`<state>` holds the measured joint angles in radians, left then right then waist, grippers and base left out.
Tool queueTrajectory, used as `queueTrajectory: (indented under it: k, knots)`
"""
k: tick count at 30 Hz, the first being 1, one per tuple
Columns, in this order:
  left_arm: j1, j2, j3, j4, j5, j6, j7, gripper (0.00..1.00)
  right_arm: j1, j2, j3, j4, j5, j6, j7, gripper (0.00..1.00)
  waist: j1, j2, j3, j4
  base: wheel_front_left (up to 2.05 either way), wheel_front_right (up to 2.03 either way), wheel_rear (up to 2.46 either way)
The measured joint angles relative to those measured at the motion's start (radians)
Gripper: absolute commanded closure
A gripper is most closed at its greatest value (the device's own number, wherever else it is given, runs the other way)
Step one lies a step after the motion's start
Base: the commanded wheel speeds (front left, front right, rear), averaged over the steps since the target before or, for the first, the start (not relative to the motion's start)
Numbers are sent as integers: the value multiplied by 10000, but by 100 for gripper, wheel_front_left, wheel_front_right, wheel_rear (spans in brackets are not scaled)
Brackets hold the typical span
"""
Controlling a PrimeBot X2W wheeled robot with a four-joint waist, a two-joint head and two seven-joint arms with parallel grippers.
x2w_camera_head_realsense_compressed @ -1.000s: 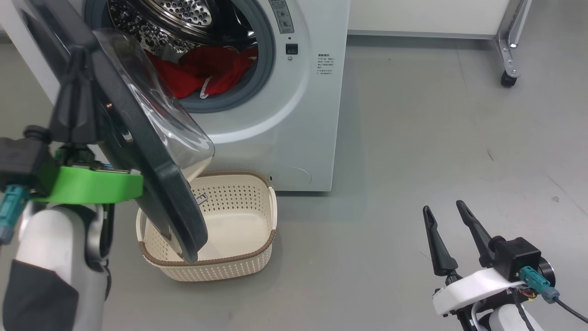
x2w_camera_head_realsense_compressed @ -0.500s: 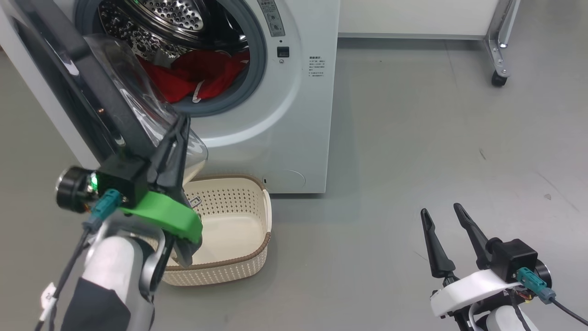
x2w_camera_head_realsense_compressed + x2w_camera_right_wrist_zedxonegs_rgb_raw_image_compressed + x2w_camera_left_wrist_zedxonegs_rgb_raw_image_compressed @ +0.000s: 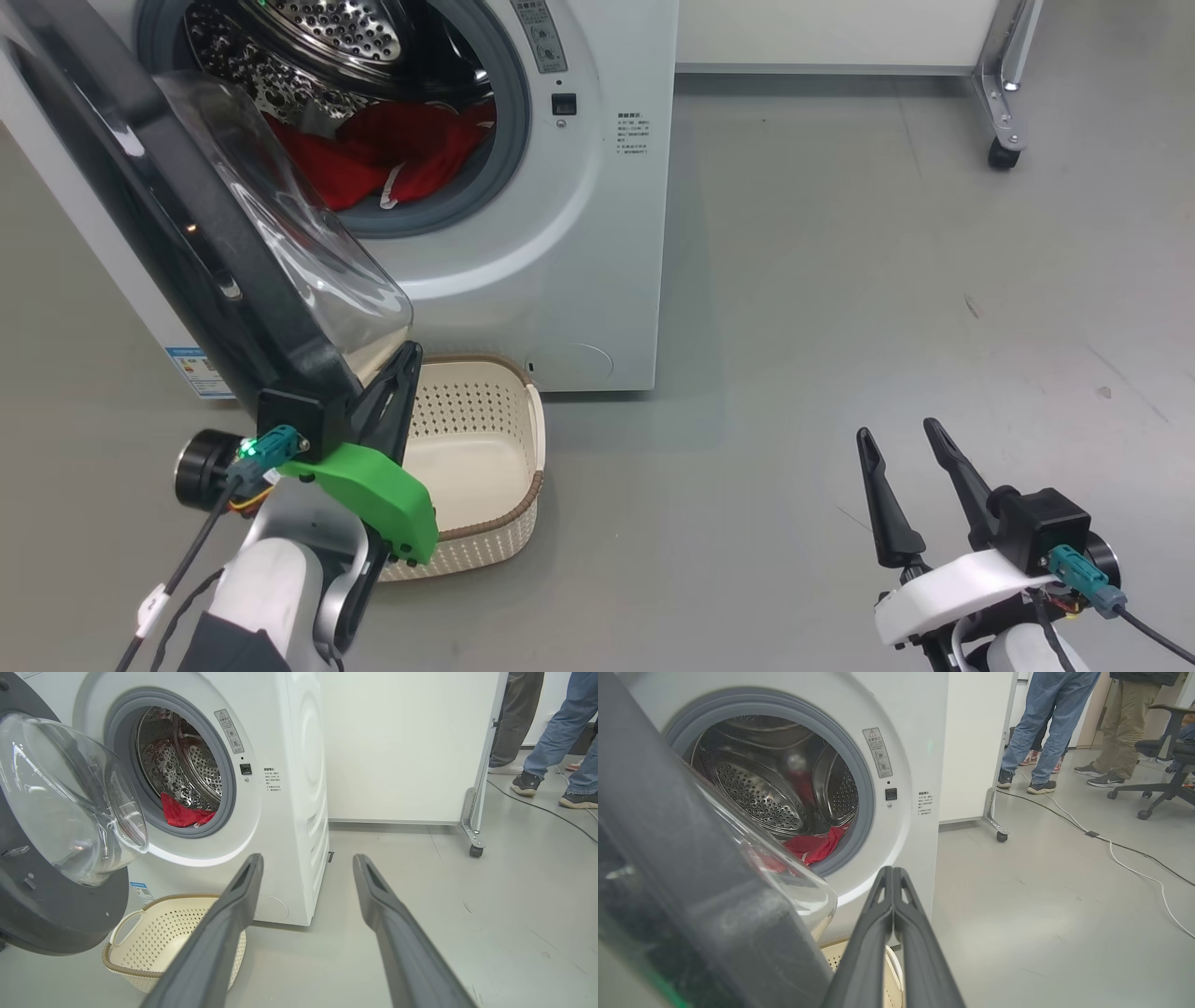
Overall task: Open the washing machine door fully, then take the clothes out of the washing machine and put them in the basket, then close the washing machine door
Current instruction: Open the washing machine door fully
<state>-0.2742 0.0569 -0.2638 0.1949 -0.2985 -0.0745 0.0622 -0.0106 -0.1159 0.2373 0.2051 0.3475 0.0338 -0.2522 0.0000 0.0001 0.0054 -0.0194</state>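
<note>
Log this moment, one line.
door open | clothes in drum | basket on floor | left gripper shut | right gripper open

No text is resolving well enough to read. The washing machine (image 3: 597,280) is carrying 3 printed items:
- a grey sticker (image 3: 878,752) topped by a warning triangle, sitting on the front just right of the drum opening
- a small block of dark print (image 3: 925,802) right of the latch
- a blue label (image 3: 198,366) at the front's lower left

Characters are blurring out on all 3.
</note>
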Motion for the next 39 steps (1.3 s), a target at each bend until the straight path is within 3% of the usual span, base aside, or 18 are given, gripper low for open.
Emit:
queueTrajectory:
  k: [9,22,39]
  knots:
    - [248,-98,144,560,-972,92,424,100,0,121,-109,54,-58,79,0,0,0,0,101,-58,0,0,0]
    - [279,-98,313,909,-970,341,418,100,-1,230,-343,100,-58,90,0,0,0,0,248,-165,0,0,0]
    - [196,-150,197,1254,-959,339,184,100,-2,314,-604,234,-171,180,0,0,0,0,239,54,0,0,0]
